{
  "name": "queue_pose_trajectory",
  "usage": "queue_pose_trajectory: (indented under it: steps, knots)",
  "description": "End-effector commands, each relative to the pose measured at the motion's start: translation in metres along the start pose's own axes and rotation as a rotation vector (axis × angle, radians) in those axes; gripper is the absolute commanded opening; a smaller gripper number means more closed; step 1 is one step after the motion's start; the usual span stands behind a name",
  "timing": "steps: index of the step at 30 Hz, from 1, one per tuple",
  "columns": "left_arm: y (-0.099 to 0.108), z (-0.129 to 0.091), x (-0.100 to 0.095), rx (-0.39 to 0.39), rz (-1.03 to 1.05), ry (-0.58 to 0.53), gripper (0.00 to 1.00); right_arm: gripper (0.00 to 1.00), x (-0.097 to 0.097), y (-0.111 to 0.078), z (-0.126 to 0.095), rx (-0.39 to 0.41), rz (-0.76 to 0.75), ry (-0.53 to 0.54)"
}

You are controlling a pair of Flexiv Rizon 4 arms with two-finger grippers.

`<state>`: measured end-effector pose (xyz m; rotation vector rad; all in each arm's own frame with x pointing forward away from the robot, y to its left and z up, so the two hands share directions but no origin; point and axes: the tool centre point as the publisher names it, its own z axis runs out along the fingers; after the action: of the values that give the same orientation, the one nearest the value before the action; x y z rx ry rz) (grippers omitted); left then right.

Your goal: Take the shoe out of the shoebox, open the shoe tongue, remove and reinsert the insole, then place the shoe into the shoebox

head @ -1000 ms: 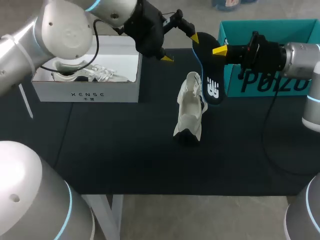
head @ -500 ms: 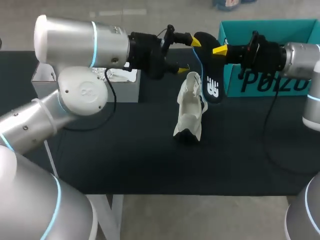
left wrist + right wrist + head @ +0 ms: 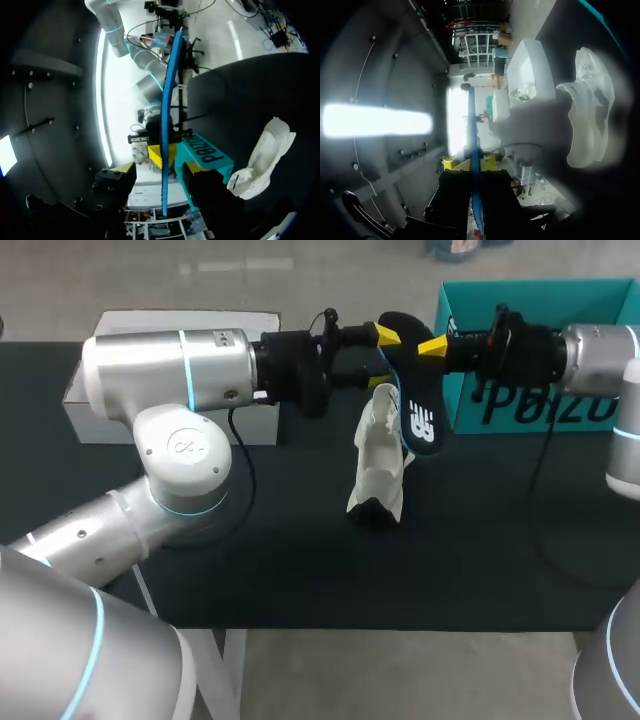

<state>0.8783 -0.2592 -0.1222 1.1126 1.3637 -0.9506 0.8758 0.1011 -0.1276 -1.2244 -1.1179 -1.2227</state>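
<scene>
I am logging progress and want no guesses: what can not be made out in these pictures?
Inside of the white box: in the head view the left arm covers it; in the right wrist view it is too small.
Inside of the shoe: too small in the head view, blurred in the right wrist view.
Teal box: cut off by the head view's side edge; the right arm covers part of its inside.

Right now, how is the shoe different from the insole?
The shoe is white; the insole is dark with a blue edge. The shoe lies on the table; the insole hangs in the air, pinched by the right tool. The shoe is bulky; the insole is thin and flat.
</scene>
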Motion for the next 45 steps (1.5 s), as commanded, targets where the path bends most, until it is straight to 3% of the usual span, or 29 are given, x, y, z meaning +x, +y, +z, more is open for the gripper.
queue_pose_trajectory:
  steps: [1,10,11,13,23,24,25,26,31,32,45]
  knots:
    - [0.004,0.008,-0.001,0.012,0.008,-0.01,0.47,0.0,-0.002,-0.001,0.004,0.003,-0.001,-0.01]
    - [-0.001,0.016,0.002,0.04,0.012,0.005,0.3,0.0,-0.004,-0.005,0.01,0.018,-0.001,-0.018]
    - [-0.001,0.016,0.003,0.043,0.01,0.009,0.25,0.0,-0.003,-0.006,0.011,0.019,-0.003,-0.019]
    - [-0.002,0.017,0.006,0.045,0.006,0.011,0.0,0.0,-0.003,-0.006,0.011,0.019,-0.004,-0.019]
    - [-0.004,0.015,0.011,0.048,-0.004,0.023,0.0,0.0,-0.001,-0.006,0.006,0.006,-0.017,-0.009]
    - [-0.004,0.015,0.012,0.052,-0.009,0.026,0.0,0.21,0.0,-0.006,0.006,0.004,-0.022,-0.013]
    - [-0.005,0.015,0.012,0.055,-0.014,0.027,0.0,1.0,-0.001,-0.006,0.003,-0.002,-0.02,-0.024]
    - [-0.006,0.015,0.013,0.062,-0.023,0.033,0.0,1.0,-0.005,-0.004,-0.001,-0.004,-0.014,-0.048]
    - [-0.01,0.01,0.017,0.08,-0.044,0.06,0.0,1.0,-0.041,0.003,-0.039,-0.083,-0.025,-0.379]
    - [-0.011,0.009,0.018,0.083,-0.05,0.068,0.0,1.0,-0.052,0.004,-0.048,-0.13,-0.039,-0.583]
    - [-0.022,0.011,0.022,0.1,-0.152,0.072,0.0,1.0,-0.052,0.004,-0.048,-0.13,-0.039,-0.583]
